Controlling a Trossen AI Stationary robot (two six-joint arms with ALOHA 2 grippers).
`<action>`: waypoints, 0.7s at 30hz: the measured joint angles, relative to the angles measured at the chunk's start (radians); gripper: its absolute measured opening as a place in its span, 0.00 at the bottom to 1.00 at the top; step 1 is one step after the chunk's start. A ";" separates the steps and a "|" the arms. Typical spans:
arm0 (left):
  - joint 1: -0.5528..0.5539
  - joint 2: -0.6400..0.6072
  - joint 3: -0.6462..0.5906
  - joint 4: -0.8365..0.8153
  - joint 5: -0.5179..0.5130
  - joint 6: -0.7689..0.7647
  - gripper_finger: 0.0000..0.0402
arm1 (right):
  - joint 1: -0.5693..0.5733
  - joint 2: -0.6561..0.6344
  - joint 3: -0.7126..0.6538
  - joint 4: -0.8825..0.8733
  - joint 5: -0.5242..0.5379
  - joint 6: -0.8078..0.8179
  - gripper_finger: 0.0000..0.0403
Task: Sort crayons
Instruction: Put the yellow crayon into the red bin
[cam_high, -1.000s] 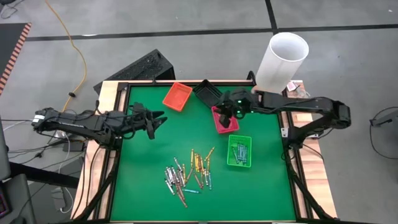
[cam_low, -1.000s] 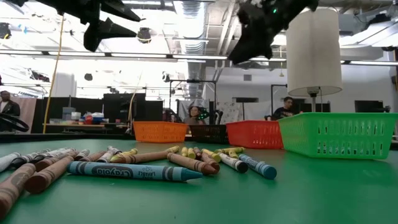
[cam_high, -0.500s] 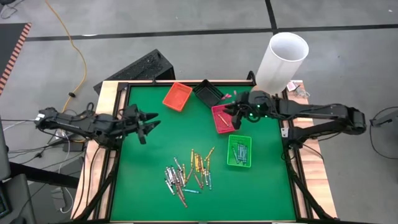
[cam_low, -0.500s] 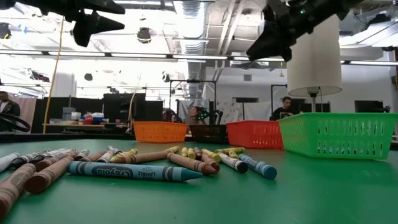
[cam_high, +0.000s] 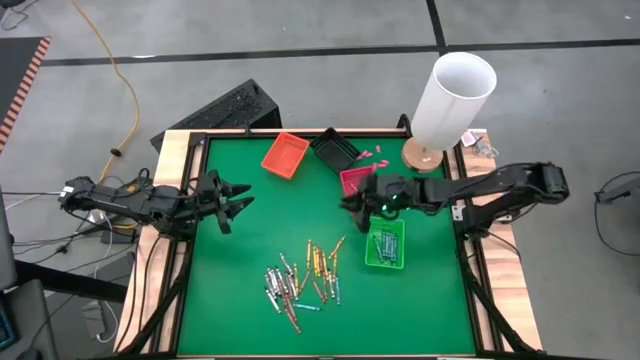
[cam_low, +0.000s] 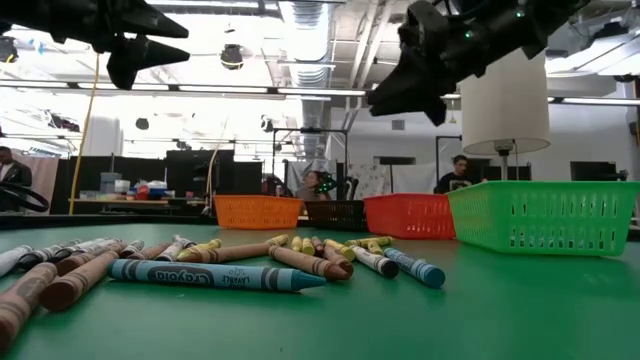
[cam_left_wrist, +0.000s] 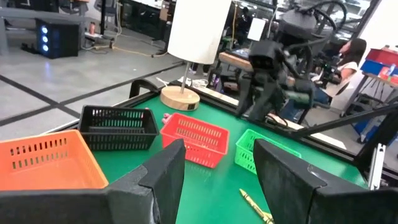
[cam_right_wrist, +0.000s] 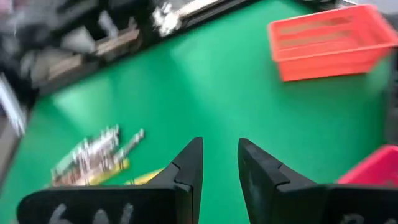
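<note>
Several crayons (cam_high: 305, 275) lie in a loose heap on the green table's near middle, also seen in the low view (cam_low: 220, 275). More crayons lie in the green tray (cam_high: 385, 243). My right gripper (cam_high: 350, 200) hovers open and empty above the table, left of the green tray, slanting down toward the heap (cam_right_wrist: 93, 155); its fingers (cam_right_wrist: 189, 162) have nothing between them. My left gripper (cam_high: 243, 197) hangs open and empty over the table's left part, pointing level toward the right (cam_left_wrist: 217, 149).
At the back stand an orange tray (cam_high: 285, 155), a black tray (cam_high: 335, 150) and a pink-red tray (cam_high: 358, 180). A white cylinder lamp (cam_high: 455, 100) stands at the far right corner. People sit in the room beyond the table. Bare green surface lies between the arms.
My right gripper has left the space over the pink-red tray, sunk and moved toward the near left, toward the crayon heap, tipping to a flatter slant. My left gripper has drawn back a little toward the table's left edge and dropped slightly. Neither has shut or taken hold.
</note>
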 joint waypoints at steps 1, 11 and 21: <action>0.000 0.000 0.000 -0.005 0.006 0.000 0.45 | 0.016 0.016 0.009 -0.011 -0.003 -0.041 0.25; 0.000 0.000 0.000 -0.043 0.036 -0.003 0.45 | 0.107 0.197 0.202 -0.343 -0.132 -0.394 0.25; 0.000 0.000 0.000 -0.057 0.038 -0.011 0.45 | 0.100 0.414 0.384 -0.529 -0.165 -0.628 0.25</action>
